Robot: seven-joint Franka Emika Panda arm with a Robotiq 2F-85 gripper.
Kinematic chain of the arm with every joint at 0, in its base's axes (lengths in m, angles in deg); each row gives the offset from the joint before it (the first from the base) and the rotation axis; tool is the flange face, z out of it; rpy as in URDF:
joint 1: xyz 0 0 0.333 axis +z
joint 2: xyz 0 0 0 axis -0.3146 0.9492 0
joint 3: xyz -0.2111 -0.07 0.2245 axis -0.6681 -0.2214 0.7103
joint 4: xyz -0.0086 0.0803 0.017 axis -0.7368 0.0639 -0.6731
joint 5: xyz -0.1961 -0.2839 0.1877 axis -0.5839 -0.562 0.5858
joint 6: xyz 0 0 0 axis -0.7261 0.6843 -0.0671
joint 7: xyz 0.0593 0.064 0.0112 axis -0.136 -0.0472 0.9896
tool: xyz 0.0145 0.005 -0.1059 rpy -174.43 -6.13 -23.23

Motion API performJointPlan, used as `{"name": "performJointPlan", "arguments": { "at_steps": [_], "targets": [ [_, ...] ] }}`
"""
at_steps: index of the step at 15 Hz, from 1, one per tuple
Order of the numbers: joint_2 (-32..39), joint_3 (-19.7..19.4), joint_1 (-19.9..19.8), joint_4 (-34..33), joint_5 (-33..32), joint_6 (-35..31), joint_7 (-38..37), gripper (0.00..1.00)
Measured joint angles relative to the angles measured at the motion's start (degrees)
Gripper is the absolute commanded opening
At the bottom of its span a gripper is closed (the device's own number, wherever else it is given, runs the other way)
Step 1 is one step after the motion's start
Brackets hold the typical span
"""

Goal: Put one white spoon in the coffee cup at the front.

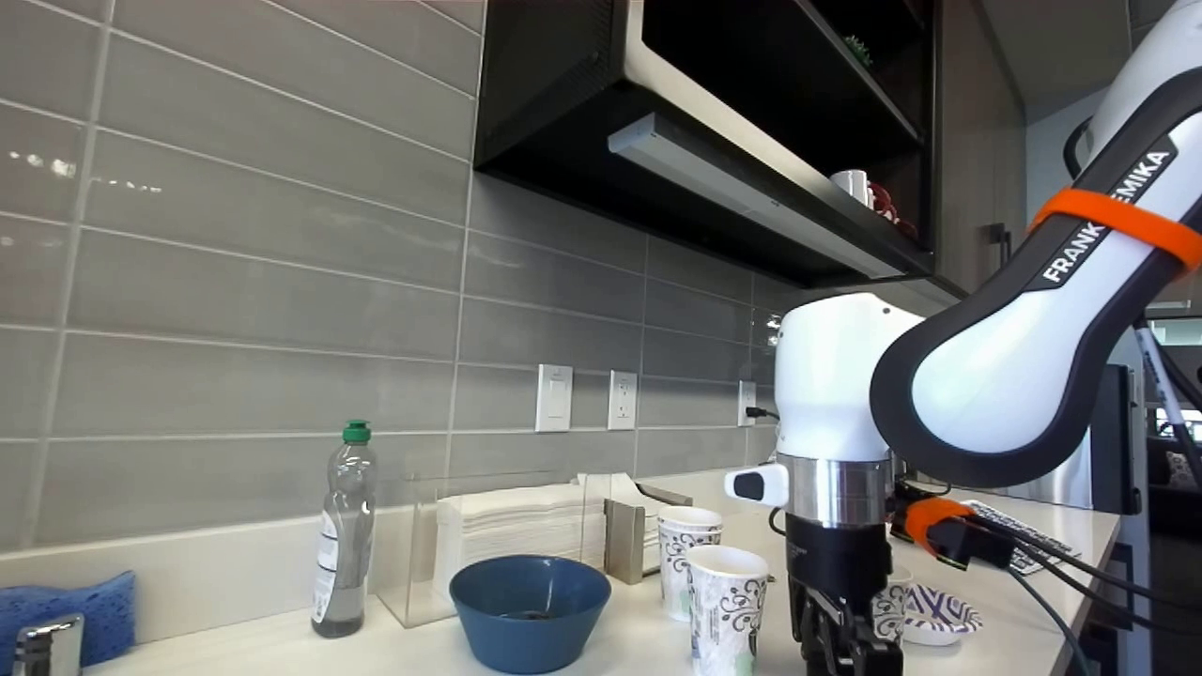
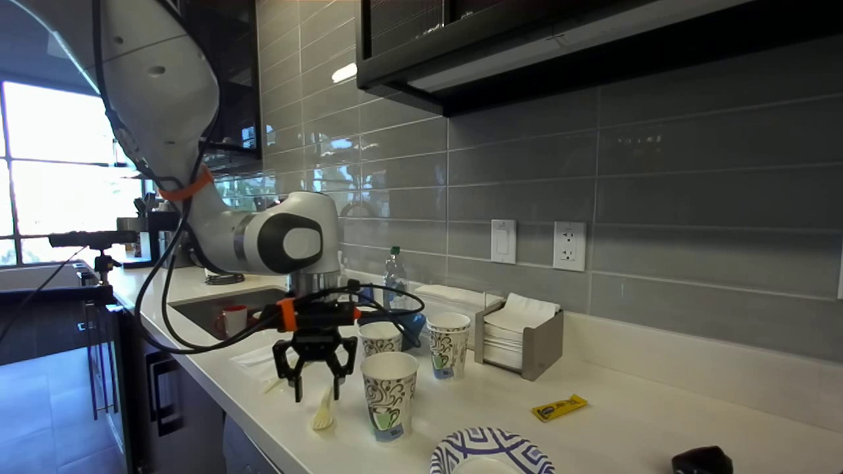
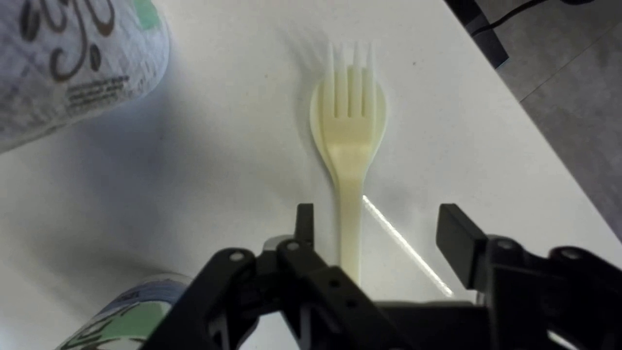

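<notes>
A pale spoon (image 3: pixel 381 109) lies on the counter with a pale fork (image 3: pixel 349 163) stacked on top, so only the rim of its bowl shows. The pair also appears in an exterior view (image 2: pixel 323 416). My gripper (image 3: pixel 381 231) is open and empty above the handles; they run between the fingers in the wrist view, nearer the left one. It also shows pointing down in both exterior views (image 2: pixel 317 390) (image 1: pixel 845 652). The front patterned paper coffee cup (image 2: pixel 390 398) stands upright beside the cutlery. Its lower side shows at the upper left of the wrist view (image 3: pixel 82 63).
More paper cups (image 2: pixel 380 339) (image 2: pixel 449 342) stand behind the front cup. A patterned plate (image 2: pixel 490 451), yellow packet (image 2: pixel 558 408), napkin holder (image 2: pixel 543 342), blue bowl (image 1: pixel 529 615) and soap bottle (image 1: pixel 344 535) are around. The counter edge (image 3: pixel 539 126) is close to the cutlery.
</notes>
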Motion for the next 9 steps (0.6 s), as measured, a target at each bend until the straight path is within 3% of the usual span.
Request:
{"name": "performJointPlan", "arguments": {
  "at_steps": [1,2,3,5,8,9],
  "targets": [
    [0.2,0.0,-0.07,-0.06,-0.18,-0.04,0.09,0.64],
    [0.36,0.0,-0.12,-0.1,-0.39,-0.07,0.14,0.54],
    [0.49,0.0,-0.16,-0.14,-0.59,-0.08,0.17,0.27],
    [0.76,0.0,-0.19,-0.3,-1.0,-0.1,0.2,0.25],
    [0.91,0.0,-0.26,-0.42,-1.69,-0.1,0.2,0.03],
    [0.91,0.0,-0.29,-0.42,-1.87,-0.1,0.2,0.01]
  ]
}}
